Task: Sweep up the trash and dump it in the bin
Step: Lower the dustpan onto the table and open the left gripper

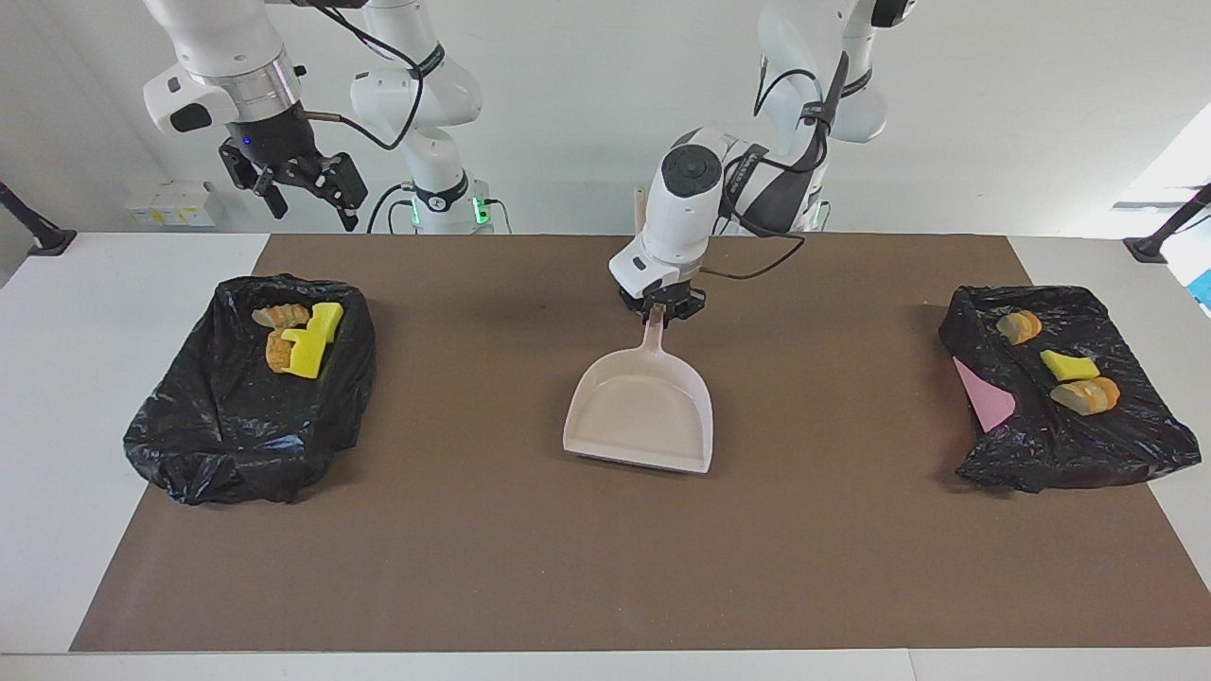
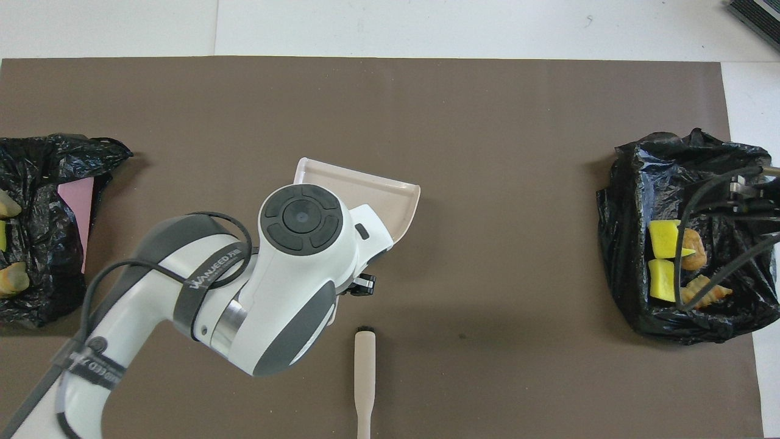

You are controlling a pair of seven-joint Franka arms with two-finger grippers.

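Note:
My left gripper (image 1: 659, 310) is shut on the handle of the beige dustpan (image 1: 643, 416), whose empty pan tilts down over the middle of the mat. From overhead the arm hides most of the dustpan (image 2: 378, 192). The trash (image 1: 303, 345) lies in the black bag-lined bin (image 1: 218, 426) at the right arm's end: yellow sponge chunks and brownish lumps. More trash (image 1: 1069, 365) sits in the second bag-lined bin (image 1: 1060, 445) at the left arm's end. My right gripper (image 1: 298, 184) hangs open and empty, high over the bin at its own end.
The beige-handled brush (image 2: 364, 378) lies on the mat nearer to the robots than the dustpan; in the facing view only its handle tip (image 1: 640, 199) shows past the left arm. The pink side of the bin at the left arm's end shows past the black bag.

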